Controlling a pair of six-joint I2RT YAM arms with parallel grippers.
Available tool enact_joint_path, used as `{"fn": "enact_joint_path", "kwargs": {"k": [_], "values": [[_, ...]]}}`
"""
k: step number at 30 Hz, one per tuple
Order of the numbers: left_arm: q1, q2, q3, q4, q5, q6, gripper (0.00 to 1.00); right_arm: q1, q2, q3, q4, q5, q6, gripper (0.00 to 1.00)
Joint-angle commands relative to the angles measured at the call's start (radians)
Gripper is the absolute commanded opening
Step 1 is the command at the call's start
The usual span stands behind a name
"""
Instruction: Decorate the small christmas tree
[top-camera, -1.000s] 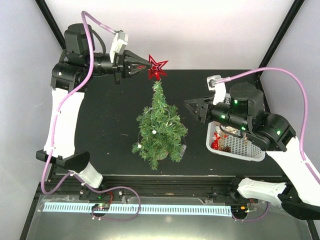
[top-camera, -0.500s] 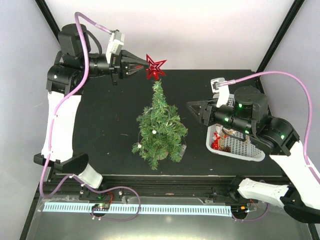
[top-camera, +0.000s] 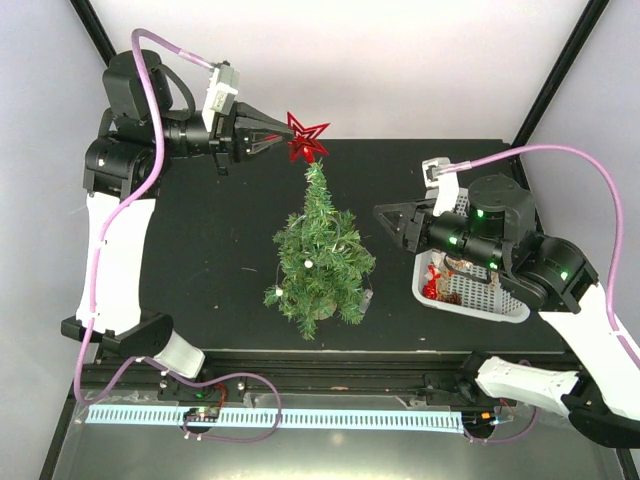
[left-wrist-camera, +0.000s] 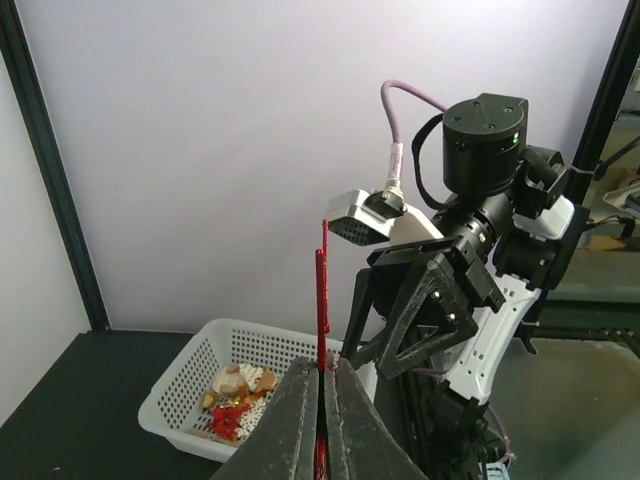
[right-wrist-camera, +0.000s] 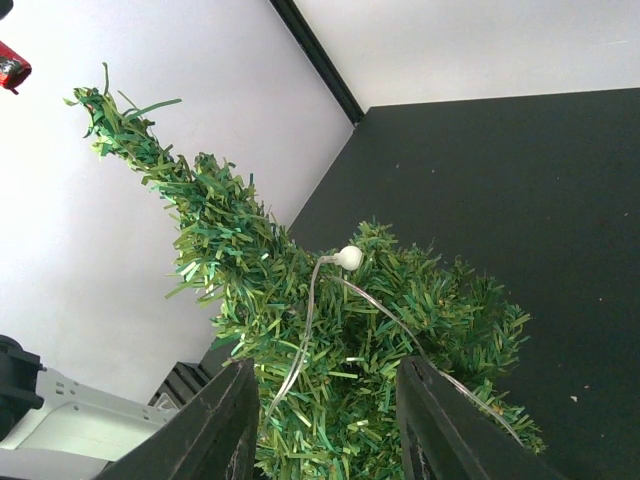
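Note:
The small christmas tree (top-camera: 320, 250) stands upright mid-table, a string of small white bulbs (right-wrist-camera: 348, 258) wound through its green branches. A red star (top-camera: 304, 138) hangs just above and left of the tree's tip, pinched edge-on in my left gripper (top-camera: 284, 141), which is shut on it. From the left wrist the star (left-wrist-camera: 321, 300) rises as a thin red strip between the closed fingers. My right gripper (top-camera: 382, 215) hovers open to the right of the tree, nothing between its fingers, pointing at the tree (right-wrist-camera: 330, 330).
A white perforated basket (top-camera: 500, 300) with several red, white and gold ornaments (top-camera: 440, 282) sits at the table's right, under the right arm. The same basket (left-wrist-camera: 190, 380) shows in the left wrist view. Black frame posts stand at the back corners.
My left arm has lifted and drawn back to the left, carrying the star slightly up and left above the tree tip. The right gripper has barely moved.

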Motion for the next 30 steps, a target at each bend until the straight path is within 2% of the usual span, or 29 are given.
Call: {"fn": "enact_joint_path", "kwargs": {"k": [1,30], "values": [[-0.006,-0.006,-0.001,0.019,0.008,-0.014,0.02,0.001,-0.019,-0.012,0.029,0.013,0.012,0.4],[-0.029,0.007,-0.004,-0.033,-0.051,0.054,0.01,0.001,-0.04,-0.049,0.04,0.001,0.024,0.4]]}}
